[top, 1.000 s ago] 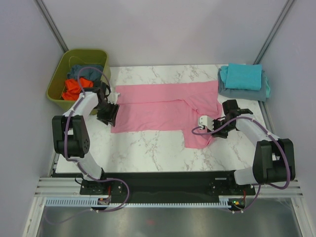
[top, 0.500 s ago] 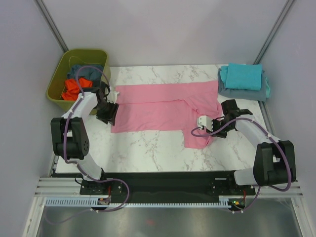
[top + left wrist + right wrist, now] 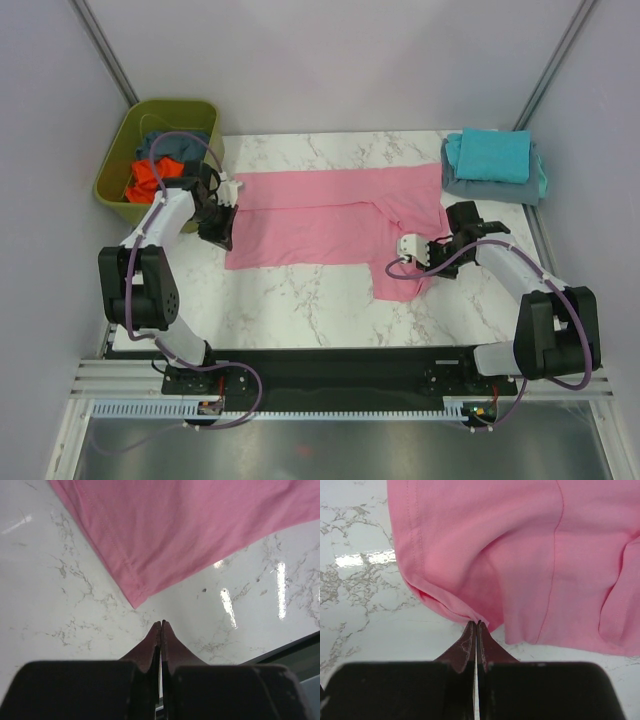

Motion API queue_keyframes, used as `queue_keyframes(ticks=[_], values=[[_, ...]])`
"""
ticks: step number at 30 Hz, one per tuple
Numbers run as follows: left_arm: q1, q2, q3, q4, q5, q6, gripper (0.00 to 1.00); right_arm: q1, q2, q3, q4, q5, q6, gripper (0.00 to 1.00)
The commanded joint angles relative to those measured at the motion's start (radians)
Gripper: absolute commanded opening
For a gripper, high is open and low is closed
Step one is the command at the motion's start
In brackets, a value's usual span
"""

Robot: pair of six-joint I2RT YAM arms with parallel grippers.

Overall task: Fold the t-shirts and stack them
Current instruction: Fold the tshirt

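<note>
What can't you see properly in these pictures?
Top view: whatever lies deep in the tub is hidden by its wall and by the orange shirt on top.
Top view: the turquoise shirt covers most of the slate blue shirt; how many lie underneath is unclear.
Left wrist view: most of the pink t-shirt is cut off by the top edge.

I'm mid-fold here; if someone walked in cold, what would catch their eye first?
The pink t-shirt sprawled across the middle of the marble table, with the right gripper pinching its edge while the left gripper is shut on nothing beside a corner. Then the folded turquoise t-shirt on the far-right stack, and the olive tub far left holding an orange t-shirt.
</note>
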Motion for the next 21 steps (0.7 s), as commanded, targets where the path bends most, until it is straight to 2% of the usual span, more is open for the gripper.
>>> queue_keyframes(ticks=[1, 21], values=[[0.004, -0.045, -0.004, 0.011, 0.064, -0.006, 0.02, 0.012, -0.016, -0.004, 0.018, -0.023, 0.017, 0.0], [0.004, -0.055, 0.002, 0.007, 0.076, -0.006, 0.02, 0.028, -0.019, -0.009, 0.039, -0.021, 0.041, 0.0]])
